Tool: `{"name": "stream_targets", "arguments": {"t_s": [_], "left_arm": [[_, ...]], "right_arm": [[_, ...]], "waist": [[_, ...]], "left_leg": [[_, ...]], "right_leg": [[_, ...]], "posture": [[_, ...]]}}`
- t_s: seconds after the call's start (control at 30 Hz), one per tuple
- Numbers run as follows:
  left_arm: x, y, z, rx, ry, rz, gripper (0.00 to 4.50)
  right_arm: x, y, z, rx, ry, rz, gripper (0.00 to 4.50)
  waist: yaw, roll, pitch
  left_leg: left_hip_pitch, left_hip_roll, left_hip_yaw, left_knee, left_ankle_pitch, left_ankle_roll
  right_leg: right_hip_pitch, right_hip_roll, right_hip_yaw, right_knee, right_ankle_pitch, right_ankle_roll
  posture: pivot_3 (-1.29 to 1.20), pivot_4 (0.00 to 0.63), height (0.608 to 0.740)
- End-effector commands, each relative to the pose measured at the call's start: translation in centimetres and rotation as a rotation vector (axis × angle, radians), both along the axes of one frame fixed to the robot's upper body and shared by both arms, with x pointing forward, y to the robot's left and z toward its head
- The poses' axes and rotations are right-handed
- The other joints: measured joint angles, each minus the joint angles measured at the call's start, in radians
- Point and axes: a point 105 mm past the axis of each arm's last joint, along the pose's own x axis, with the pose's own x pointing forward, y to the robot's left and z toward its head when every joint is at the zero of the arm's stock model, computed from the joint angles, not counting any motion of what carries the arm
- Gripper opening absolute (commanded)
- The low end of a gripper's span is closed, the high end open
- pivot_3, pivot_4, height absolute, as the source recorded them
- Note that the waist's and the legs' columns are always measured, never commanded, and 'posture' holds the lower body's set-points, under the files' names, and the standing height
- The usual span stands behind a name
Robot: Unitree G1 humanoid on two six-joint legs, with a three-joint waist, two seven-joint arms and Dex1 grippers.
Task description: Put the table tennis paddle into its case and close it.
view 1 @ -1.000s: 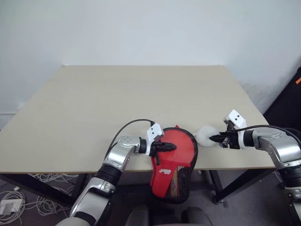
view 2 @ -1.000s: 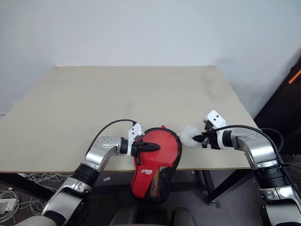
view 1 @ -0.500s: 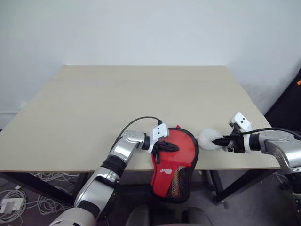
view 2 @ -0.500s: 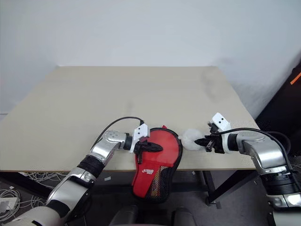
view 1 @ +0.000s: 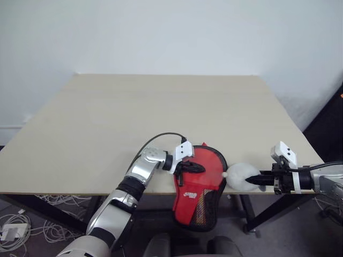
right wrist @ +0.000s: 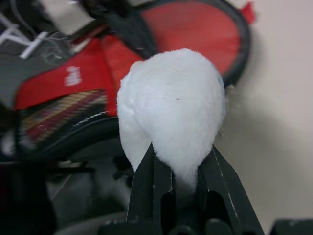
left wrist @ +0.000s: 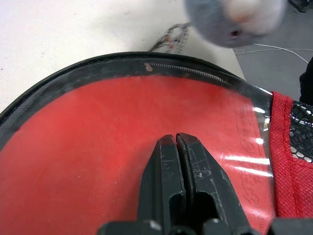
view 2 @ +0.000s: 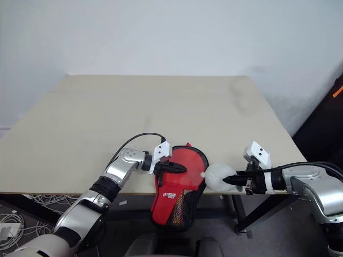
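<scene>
The black-edged case (view 1: 197, 184) lies at the table's near edge, its narrow mesh end hanging off the edge. The table tennis paddle's red face (left wrist: 98, 147) shows through the clear panel; its handle is hidden. My left gripper (view 1: 199, 167) is shut, with its tips resting on that panel (left wrist: 176, 139). Along the case's rim runs a zip (left wrist: 186, 71). Just right of the case, my right gripper (view 1: 257, 180) is shut on a fluffy white ball (right wrist: 171, 107), which sits close against the case's right rim (view 2: 205, 174).
The pale wooden table (view 1: 161, 107) stretches away behind the case. Cables (view 1: 21, 214) lie on the floor at the left. Black table legs (view 1: 268, 211) stand under the right corner.
My right gripper has drawn back toward the table's near edge with the white ball in it. The left gripper stays on the case, its arm raised at the elbow.
</scene>
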Motion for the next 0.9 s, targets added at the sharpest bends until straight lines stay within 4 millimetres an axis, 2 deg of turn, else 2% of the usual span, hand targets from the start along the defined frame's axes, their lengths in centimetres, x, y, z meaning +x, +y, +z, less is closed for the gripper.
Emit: {"name": "stream_targets", "arguments": {"t_s": [0.03,0.27,0.63,0.9], "left_arm": [[-1.3,0.9,-2.9,0.091,0.089,-0.002,0.00],[-1.3,1.0,-2.9,0.086,0.092,0.003,0.00],[-1.2,1.0,-3.0,0.086,0.095,0.003,0.00],[-0.9,1.0,-2.8,0.088,0.091,0.003,0.00]], "right_arm": [[-1.5,1.0,1.7,0.041,-0.024,0.094,0.06],[-3.6,1.7,1.3,0.055,0.026,0.135,0.06],[-8.2,2.3,0.7,0.054,0.135,0.218,0.06],[-11.8,3.9,0.1,0.059,0.190,0.316,0.06]], "waist": [[0.000,0.000,0.000],[0.001,-0.001,0.000],[0.002,-0.002,0.000],[0.008,-0.002,0.000]], "left_leg": [[0.000,0.000,0.000,0.000,0.000,0.000],[0.000,0.000,0.000,0.000,0.000,0.000],[0.000,0.000,0.000,0.001,-0.001,0.000],[0.000,0.000,-0.001,0.003,-0.003,0.001]], "right_leg": [[0.000,0.000,0.000,0.000,0.000,0.000],[0.000,0.000,0.000,0.000,0.000,0.000],[0.000,0.000,0.000,0.000,-0.001,0.001],[0.002,0.000,0.000,0.000,-0.002,0.002]], "posture": [[0.00,0.000,0.740],[0.00,0.000,0.740],[0.00,0.000,0.740],[0.00,0.000,0.740]]}}
